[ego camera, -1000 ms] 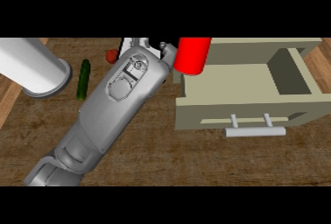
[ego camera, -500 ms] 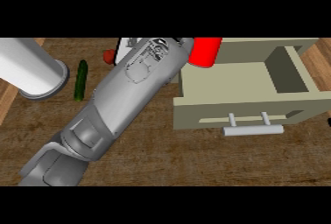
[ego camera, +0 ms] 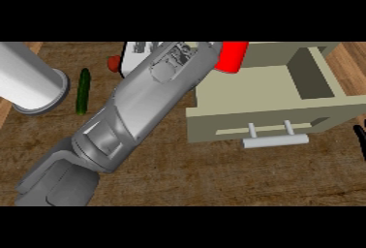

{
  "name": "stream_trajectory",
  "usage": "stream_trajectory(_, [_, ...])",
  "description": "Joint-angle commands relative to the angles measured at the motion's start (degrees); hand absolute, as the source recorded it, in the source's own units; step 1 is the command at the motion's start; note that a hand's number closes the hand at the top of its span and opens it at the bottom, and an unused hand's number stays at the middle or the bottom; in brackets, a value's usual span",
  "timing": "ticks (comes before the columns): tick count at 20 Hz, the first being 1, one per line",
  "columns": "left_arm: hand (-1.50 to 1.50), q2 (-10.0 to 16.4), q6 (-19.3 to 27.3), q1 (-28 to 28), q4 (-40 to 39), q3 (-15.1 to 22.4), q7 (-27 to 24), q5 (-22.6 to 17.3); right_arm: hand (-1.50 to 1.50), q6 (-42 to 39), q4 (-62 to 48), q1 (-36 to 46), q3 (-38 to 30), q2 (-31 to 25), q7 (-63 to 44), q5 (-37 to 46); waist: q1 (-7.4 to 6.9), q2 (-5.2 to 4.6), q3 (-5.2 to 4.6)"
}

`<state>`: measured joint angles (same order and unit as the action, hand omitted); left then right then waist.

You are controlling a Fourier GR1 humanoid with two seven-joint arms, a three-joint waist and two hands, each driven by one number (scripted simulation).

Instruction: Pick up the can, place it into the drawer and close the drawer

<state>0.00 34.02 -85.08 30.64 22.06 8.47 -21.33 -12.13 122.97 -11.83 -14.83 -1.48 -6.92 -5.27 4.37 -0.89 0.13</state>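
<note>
The red can (ego camera: 233, 56) hangs at the top of the head view, over the far left corner of the open beige drawer (ego camera: 214, 123). My left forearm (ego camera: 143, 111) runs from the lower left up to the can. Its own wrist mostly hides my left hand (ego camera: 212, 50), which is curled on the can. The drawer is pulled out toward me, with bare inside floor (ego camera: 257, 89) and a white bar handle (ego camera: 275, 141) on its front. Only the black fingertips of my right hand (ego camera: 359, 140) show at the right edge, straight and apart from the drawer.
A large white cylinder (ego camera: 32, 80) stands at the left, with a green cucumber (ego camera: 83, 91) lying beside it. A white object with a small red object beside it sits behind my forearm. The wooden counter (ego camera: 236, 174) stretches in front of the drawer.
My left arm has swung right, carrying the can from beside the drawer's left wall to above its far left corner. The right hand's fingertips have come in at the right edge.
</note>
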Motion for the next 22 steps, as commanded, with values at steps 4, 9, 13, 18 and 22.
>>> stream_trajectory(4, [1.5,0.0,0.95,0.83,-5.26,4.13,-5.69,-3.52,-1.5,0.92,-2.65,3.23,0.54,0.11,1.57,1.64,0.84,-0.4,0.04])
stream_trajectory(9, [1.5,0.0,3.2,-1.46,-6.62,7.44,-4.91,-4.67,-1.5,-0.08,-2.24,3.42,-0.73,-1.9,0.25,0.69,1.47,-0.31,0.05])
stream_trajectory(13, [1.5,0.0,3.23,0.59,-7.75,9.46,-7.34,-6.01,-1.5,0.87,-4.41,6.13,-1.3,-1.91,0.71,0.48,1.8,-0.64,0.06])
stream_trajectory(18, [1.5,0.0,4.95,1.38,-8.23,12.64,-8.27,-6.57,-1.5,2.17,-2.64,7.44,1.85,-0.32,-1.63,1.97,2.89,-0.8,0.06])
stream_trajectory(22, [-1.5,0.0,6.83,2.44,-9.28,13.71,-8.9,-7.71,-1.5,0.74,-1.76,7.54,-0.25,-3.03,-2.93,0.36,3.12,-0.85,0.05])
